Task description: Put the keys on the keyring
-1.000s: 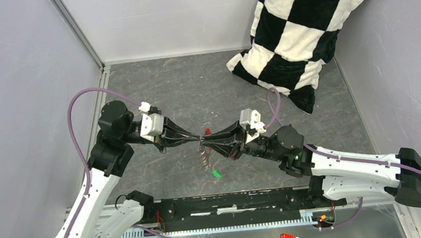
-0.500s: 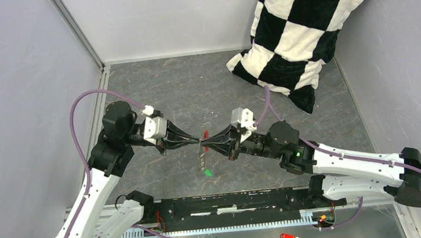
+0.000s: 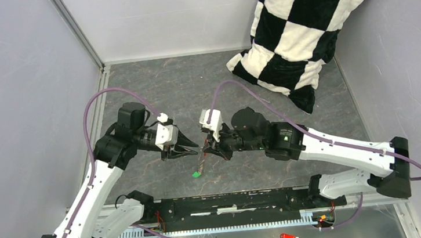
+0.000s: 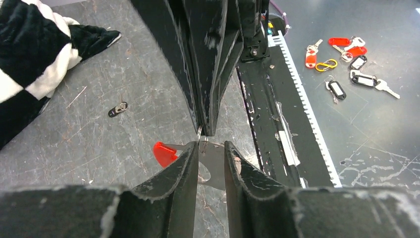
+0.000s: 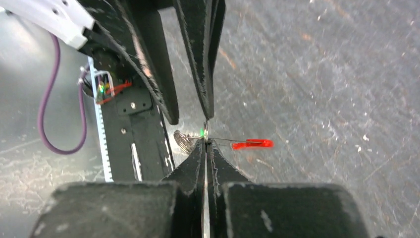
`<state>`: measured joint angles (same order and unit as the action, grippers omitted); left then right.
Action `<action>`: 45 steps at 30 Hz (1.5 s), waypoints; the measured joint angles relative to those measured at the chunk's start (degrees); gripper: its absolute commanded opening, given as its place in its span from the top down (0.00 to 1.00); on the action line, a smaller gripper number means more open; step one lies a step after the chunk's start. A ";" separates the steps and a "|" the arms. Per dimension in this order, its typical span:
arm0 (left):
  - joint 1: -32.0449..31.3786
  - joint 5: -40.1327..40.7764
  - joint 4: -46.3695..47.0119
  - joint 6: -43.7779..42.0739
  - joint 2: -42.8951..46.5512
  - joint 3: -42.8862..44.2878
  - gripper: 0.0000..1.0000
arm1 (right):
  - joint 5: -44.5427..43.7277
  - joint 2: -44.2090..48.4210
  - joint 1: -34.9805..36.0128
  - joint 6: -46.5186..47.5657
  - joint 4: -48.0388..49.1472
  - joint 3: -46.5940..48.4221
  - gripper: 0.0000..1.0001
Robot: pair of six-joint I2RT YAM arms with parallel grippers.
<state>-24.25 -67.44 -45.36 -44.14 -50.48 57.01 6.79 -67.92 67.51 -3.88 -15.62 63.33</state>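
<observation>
My right gripper point(image 3: 206, 150) is shut at the top of the keyring point(image 3: 201, 162), a thin chain hanging down from it. The green key point(image 3: 197, 174) is at the chain's lower end. In the right wrist view the jaws point(image 5: 205, 142) are closed on the ring wire, with the coiled ring point(image 5: 185, 141) to the left. The red key point(image 5: 252, 144) sticks out to the right, edge-on. My left gripper point(image 3: 193, 148) faces it tip to tip with its fingers apart. In the left wrist view point(image 4: 210, 147) the red key point(image 4: 163, 152) lies just beyond the fingertips. A small dark metal key point(image 4: 118, 109) lies on the table.
A black-and-white checked pillow point(image 3: 304, 28) leans in the far right corner. A black rail point(image 3: 233, 201) runs along the near edge. Several spare tags and keys point(image 4: 346, 64) lie on the metal ledge in front of it.
Both grippers have moved lower, carrying the chain and green key with them. The left gripper, shut at the red key before, now has its fingers apart.
</observation>
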 measured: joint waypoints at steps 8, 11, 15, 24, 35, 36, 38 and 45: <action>0.00 -0.15 -2.54 -4.00 0.55 0.31 0.71 | 0.48 -5.66 0.00 2.01 -11.98 6.97 0.99; 0.00 -0.13 -4.31 -6.84 0.61 -0.24 0.66 | 1.18 -5.73 0.00 2.29 -13.03 8.09 0.99; 0.00 -0.11 -6.99 -10.23 -0.66 -0.61 0.54 | 2.38 -5.77 0.00 2.36 -13.11 9.07 0.99; 0.00 -0.09 -7.23 -11.45 -2.05 -0.61 0.56 | 3.87 -6.36 0.00 2.71 -13.11 9.07 0.99; 0.00 -2.16 -7.21 -11.39 -2.49 -0.61 0.78 | 5.18 -6.36 0.00 2.71 -11.23 9.07 0.99; 0.00 -2.60 -7.21 -11.39 -2.73 -0.61 0.80 | 5.25 -6.38 0.00 2.71 -10.91 9.07 0.99; 0.00 -3.41 -7.17 -11.39 -3.15 -0.61 0.86 | 5.60 -6.40 0.00 2.69 -10.60 9.07 0.99; 0.07 -4.04 -7.28 -11.28 -3.50 -0.61 0.98 | 5.97 -5.60 0.00 2.69 -8.61 7.48 0.99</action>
<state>-24.18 -71.48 -52.64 -55.42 -53.98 56.40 12.75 -73.52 67.51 -1.19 -24.23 70.81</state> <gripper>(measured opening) 0.041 0.012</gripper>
